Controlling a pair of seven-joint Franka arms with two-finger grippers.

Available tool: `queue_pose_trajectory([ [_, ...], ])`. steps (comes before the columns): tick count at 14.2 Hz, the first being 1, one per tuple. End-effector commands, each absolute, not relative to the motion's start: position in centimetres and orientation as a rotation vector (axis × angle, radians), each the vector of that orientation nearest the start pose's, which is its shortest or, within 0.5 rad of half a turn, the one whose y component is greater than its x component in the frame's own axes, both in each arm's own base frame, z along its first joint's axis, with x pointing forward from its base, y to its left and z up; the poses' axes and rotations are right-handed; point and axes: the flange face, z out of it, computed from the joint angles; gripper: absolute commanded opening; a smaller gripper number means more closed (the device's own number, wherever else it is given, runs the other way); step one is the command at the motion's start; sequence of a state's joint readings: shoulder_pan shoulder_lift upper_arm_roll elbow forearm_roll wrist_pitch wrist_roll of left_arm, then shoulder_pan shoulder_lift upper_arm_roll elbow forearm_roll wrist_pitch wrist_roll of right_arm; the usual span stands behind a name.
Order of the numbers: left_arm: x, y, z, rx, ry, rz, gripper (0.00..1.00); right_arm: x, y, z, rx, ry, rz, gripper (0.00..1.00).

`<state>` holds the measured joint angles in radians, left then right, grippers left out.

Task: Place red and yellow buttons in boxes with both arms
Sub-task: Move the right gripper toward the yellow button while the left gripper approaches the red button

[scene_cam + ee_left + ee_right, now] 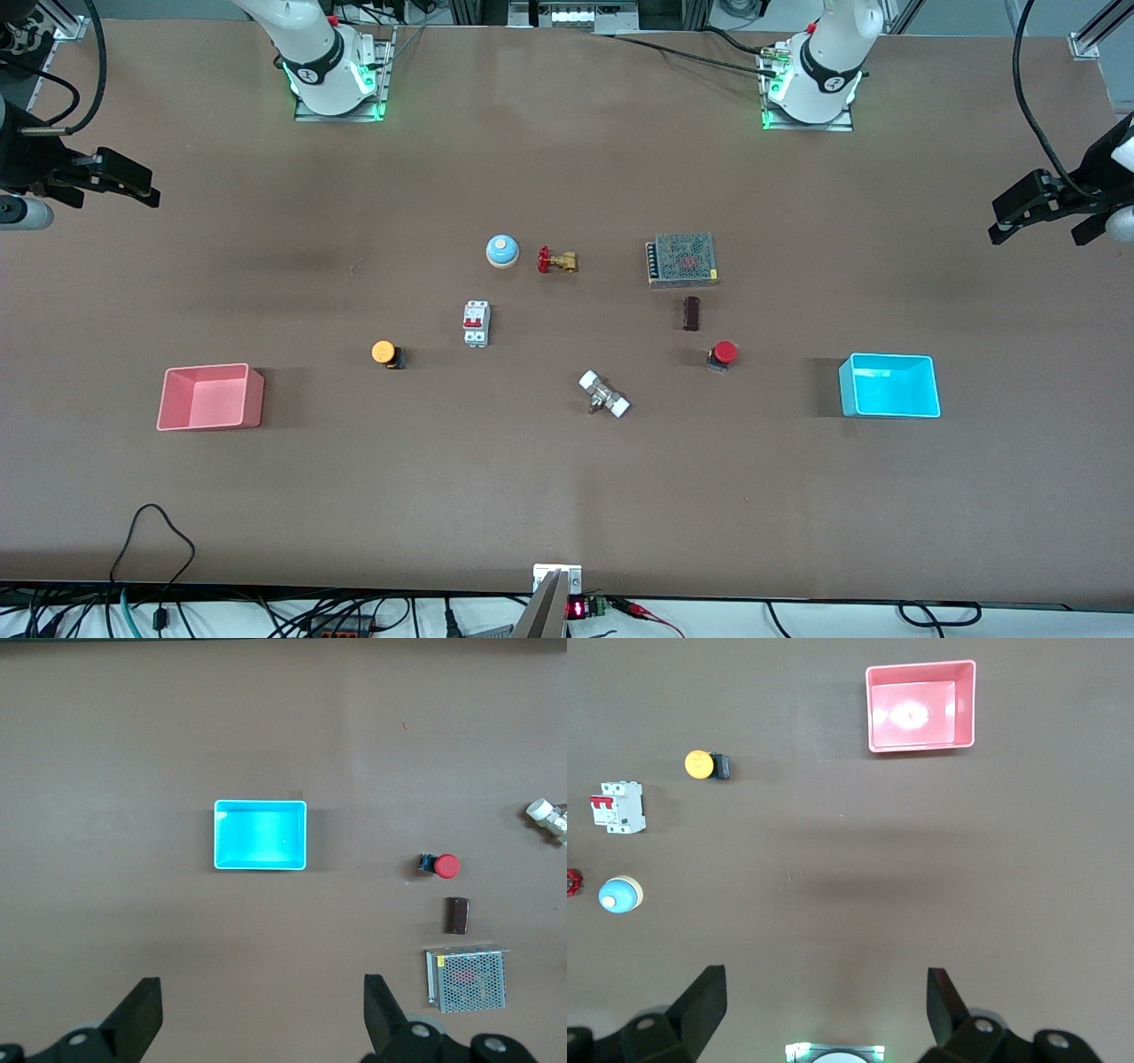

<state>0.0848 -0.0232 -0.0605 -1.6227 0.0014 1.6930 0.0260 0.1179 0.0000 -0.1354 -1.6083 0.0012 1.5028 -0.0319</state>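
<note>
The red button (724, 354) lies on the brown table, between the dark block and the cyan box (889, 387); it also shows in the left wrist view (446, 866). The yellow button (384, 353) lies between the white breaker and the pink box (210, 399), and shows in the right wrist view (700, 765). My left gripper (1035, 236) hangs open and empty high over the left arm's end of the table, with the cyan box (260, 835) below it. My right gripper (115, 197) hangs open and empty over the right arm's end, with the pink box (966, 704) below it.
A blue bell (502, 251), a brass valve with a red handle (556, 261) and a grey mesh-topped unit (682, 259) lie mid-table. A white circuit breaker (477, 323), a dark block (692, 313) and a white-ended metal fitting (604, 394) lie among the buttons.
</note>
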Motion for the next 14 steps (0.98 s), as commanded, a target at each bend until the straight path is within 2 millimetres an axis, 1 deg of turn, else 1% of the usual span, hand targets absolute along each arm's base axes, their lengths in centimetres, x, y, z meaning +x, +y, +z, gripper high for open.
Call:
queue_pose_trajectory([
  [1,56.3,1.0,62.7,-3.125,-0.006,-0.134,1.0,53.4,-1.0,60.6,-3.138,-0.046,0.167,1.0],
  [3,56.4,0.9,62.7,-3.125,-0.006,-0.136,1.0,53.5,-0.9,60.5,-3.14,-0.044,0.162,1.0],
  [5,57.4,0.1,61.1,-3.131,-0.042,-0.101,1.0,54.0,-0.3,59.9,-3.142,-0.044,0.164,1.0],
  [7,59.0,-1.9,59.0,-3.14,-0.088,-0.109,1.0,55.6,1.2,57.9,-3.14,-0.079,0.161,1.0],
  [8,59.8,-3.0,57.4,-3.146,-0.11,-0.095,1.0,56.6,2.4,56.4,-3.139,-0.108,0.166,1.0],
  [10,61.7,-5.4,53.8,-3.164,-0.177,-0.073,1.0,58.2,5.7,53.4,-3.119,-0.169,0.184,1.0],
  [12,62.9,-7.2,50.9,-3.179,-0.211,-0.065,1.0,59.9,8.5,49.9,-3.078,-0.202,0.179,1.0],
  [13,63.4,-7.8,49.6,-3.181,-0.231,-0.05,1.0,60.8,10.2,47.8,-3.075,-0.231,0.185,1.0],
  [14,63.8,-8.7,48.2,-3.186,-0.238,-0.038,1.0,61.3,11.9,46.0,-3.078,-0.266,0.183,1.0],
])
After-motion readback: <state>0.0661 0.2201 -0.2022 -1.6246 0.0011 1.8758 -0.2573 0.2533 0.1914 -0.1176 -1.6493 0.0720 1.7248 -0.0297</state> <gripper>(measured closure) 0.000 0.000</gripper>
